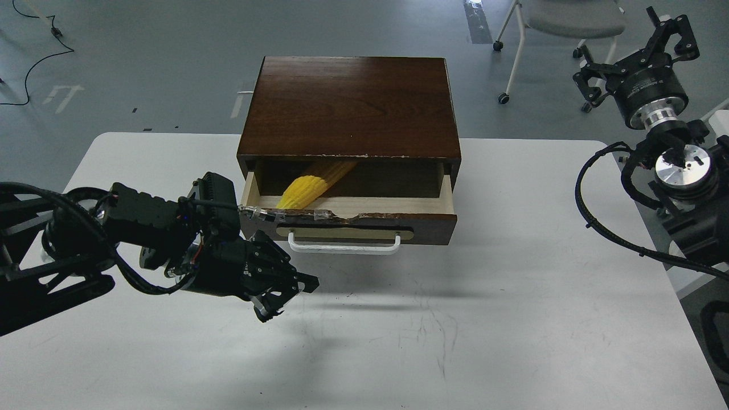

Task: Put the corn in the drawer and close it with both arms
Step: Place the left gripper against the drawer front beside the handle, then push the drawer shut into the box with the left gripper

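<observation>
Head view
Cabinet: a dark brown wooden box [350,105] is seen standing at the far middle of the white table [512,319].
Drawer: the dark brown wooden drawer with pale wood inside [398,219] is seen pulled partly out; its top edge is chipped and taped, and a white bar handle [343,246] on a tan oval plate is fixed to its front.
Corn: the slim bright-yellow ribbed toy corn cob [310,187] is seen lying inside the drawer, towards its left side, slanted, its far end shaded under the box top.
Left gripper: the black claw gripper [285,299] is held low over the table, just in front of the drawer's left corner; it is shut, nothing is held.
Right gripper: the black claw gripper [641,57] is raised at the far right, well apart from the drawer; its fingers are spread, nothing is held.
Background: a grey chair on castors [561,23] is seen on the floor.
</observation>
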